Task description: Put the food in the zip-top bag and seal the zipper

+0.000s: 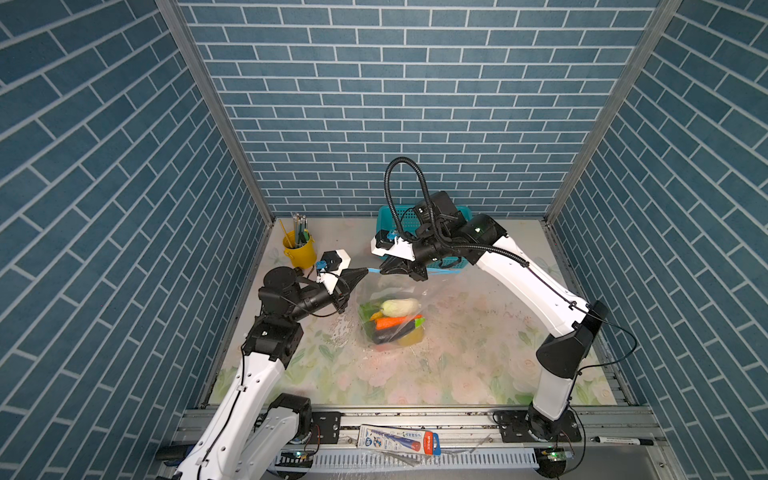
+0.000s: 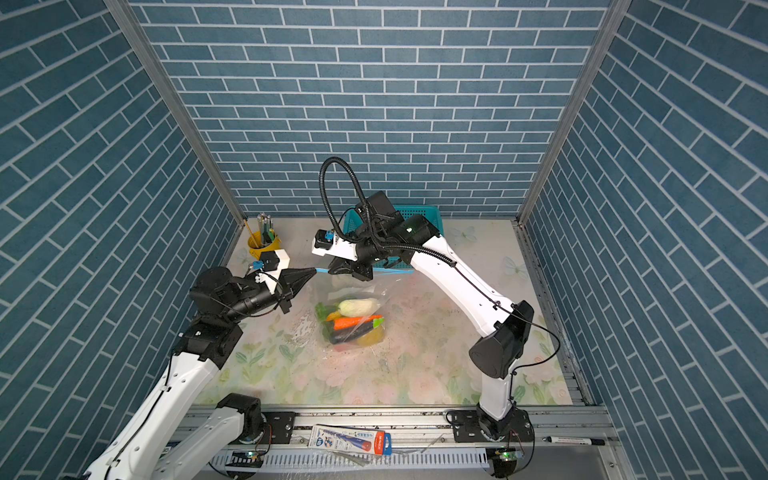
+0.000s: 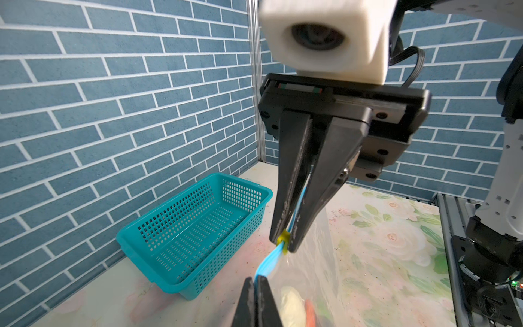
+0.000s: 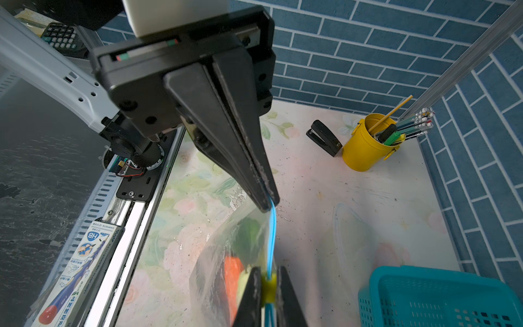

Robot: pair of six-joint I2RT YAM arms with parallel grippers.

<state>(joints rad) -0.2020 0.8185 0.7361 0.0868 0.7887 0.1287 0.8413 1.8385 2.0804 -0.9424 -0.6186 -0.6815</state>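
Step in hand: sealing. Loading looks done. The small toy vegetables (image 1: pixel 390 322) (white radish, orange carrot, dark eggplant, bits of green and yellow) sit bunched in the bottom of the large clear crinkly zip-top bag (image 1: pixel 388 291). The bag rests mid-workspace on the floral-print table (image 1: pixel 478 332) with its mouth lifted toward the back wall. The teal perforated plastic basket (image 3: pixel 181 215) behind it is empty, and I see no loose food on the table. The left gripper (image 4: pixel 268 201) has its jaws fully closed, pinching one end of the narrow light-blue zipper strip (image 4: pixel 272 235). The right gripper (image 3: pixel 283 245) has its jaws nearly closed, clamped on the small yellow slider tab (image 4: pixel 268 286). The tab sits on the strip just beside the left gripper's tip, with only a short, fairly straight run of strip between them. In both top views the rest of the strip runs on past the right gripper along the basket's front. I can't tell which side of the slider is already zipped. My read of the next move: left holds as anchor and keeps tension, while right draws the slider along the strip, in line and without twist. If the open run is the short one, it needs small travel and a stop before the fingers collide. Risks are the tab slipping from the pinch and the strip buckling.
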